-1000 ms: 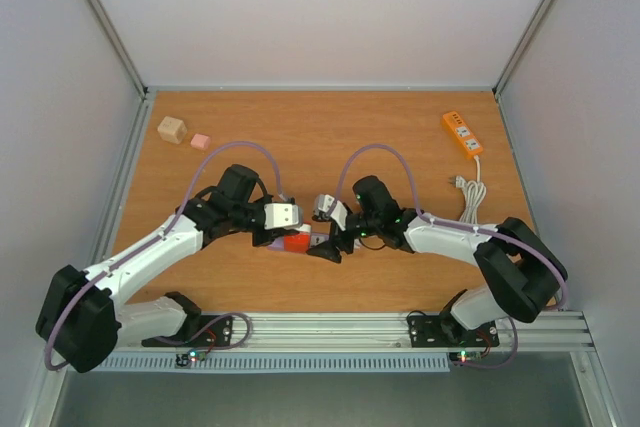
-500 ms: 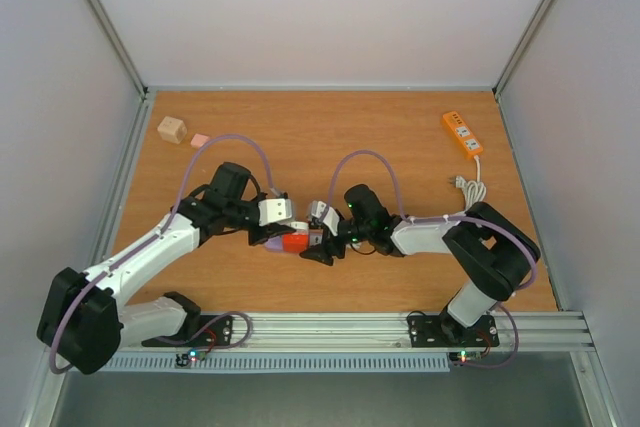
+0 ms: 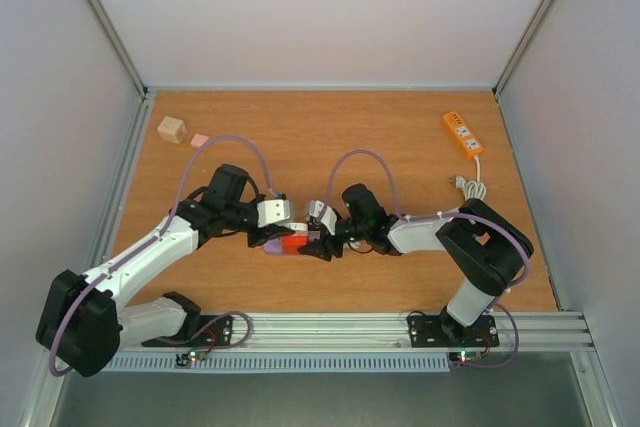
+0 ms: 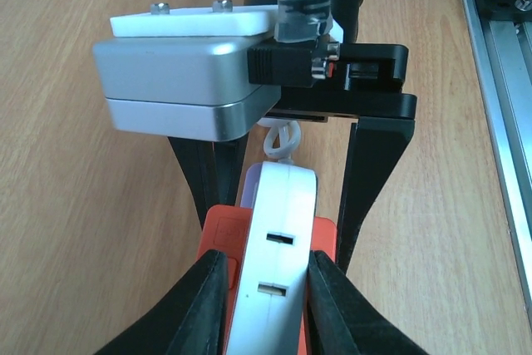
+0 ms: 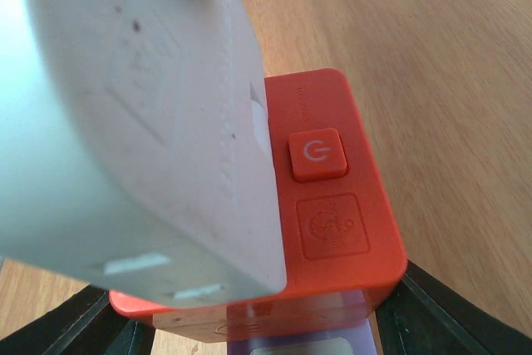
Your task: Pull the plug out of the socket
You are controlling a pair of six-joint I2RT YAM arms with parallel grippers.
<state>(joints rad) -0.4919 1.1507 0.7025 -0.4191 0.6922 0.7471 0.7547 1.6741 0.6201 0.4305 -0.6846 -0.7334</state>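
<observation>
The plug [image 4: 278, 205], a white block with two slots in its face, sits seated on the orange socket [image 5: 332, 205], not yet pulled free. The pair lies just toward 7 o'clock of the middle of the worktop [image 3: 400, 147]. A purple piece [image 3: 272, 245] adjoins the socket's 9 o'clock end in the top view.

The left claw [image 4: 268, 265] reaches in from 8 o'clock. It is closed nearly all the way, its two black fingers [image 4: 208, 297] pressed against the plug's sides.

The right claw [image 5: 258, 297] comes in from 3 o'clock. Its jaws stand about half apart, one on each side of the socket's orange body. They most likely press on it. The socket's power button [image 5: 317, 154] faces the right wrist camera.

An orange power strip [image 3: 461, 134] lies at 2 o'clock with its white cord [image 3: 470, 192] trailing toward 4 o'clock. A wooden cube [image 3: 171, 129] and a small pink block [image 3: 199, 140] sit side by side at 10 o'clock, well apart from the arms.
</observation>
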